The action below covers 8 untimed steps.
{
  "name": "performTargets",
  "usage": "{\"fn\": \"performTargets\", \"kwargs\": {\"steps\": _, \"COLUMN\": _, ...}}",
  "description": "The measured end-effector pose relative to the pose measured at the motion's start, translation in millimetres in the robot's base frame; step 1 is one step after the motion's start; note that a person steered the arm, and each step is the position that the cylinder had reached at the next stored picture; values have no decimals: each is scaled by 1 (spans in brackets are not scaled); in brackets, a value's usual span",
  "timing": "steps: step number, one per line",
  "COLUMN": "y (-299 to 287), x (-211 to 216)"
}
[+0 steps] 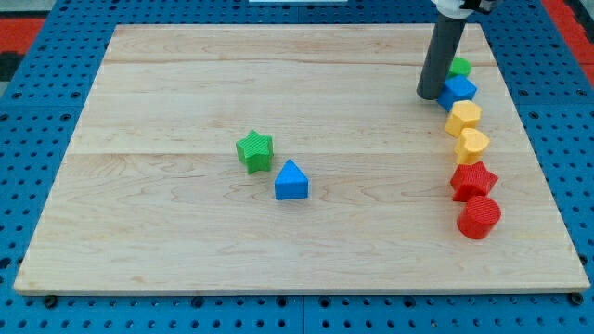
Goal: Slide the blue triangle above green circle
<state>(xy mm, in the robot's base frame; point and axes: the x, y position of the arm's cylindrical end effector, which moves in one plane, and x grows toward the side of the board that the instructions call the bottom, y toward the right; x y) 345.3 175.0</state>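
The blue triangle [290, 181] lies near the middle of the wooden board [186, 93], just below and right of a green star [254, 150]. The green circle [459, 67] sits at the view's upper right, partly hidden behind the rod. My tip [430, 95] rests on the board at the upper right, just left of a blue block [458, 91] and below-left of the green circle, far from the blue triangle.
A column of blocks runs down the view's right side: the blue block, a yellow block [463, 118], another yellow block [472, 145], a red star [473, 180] and a red block [479, 217]. Blue pegboard [37, 111] surrounds the board.
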Motion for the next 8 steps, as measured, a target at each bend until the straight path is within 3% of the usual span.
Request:
{"fn": "performTargets", "kwargs": {"steps": 1, "y": 1, "x": 0}}
{"fn": "performTargets", "kwargs": {"steps": 3, "y": -52, "x": 3}}
{"fn": "performTargets", "kwargs": {"steps": 4, "y": -55, "x": 36}}
{"fn": "performTargets", "kwargs": {"steps": 6, "y": -50, "x": 155}}
{"fn": "performTargets", "kwargs": {"steps": 8, "y": -124, "x": 203}}
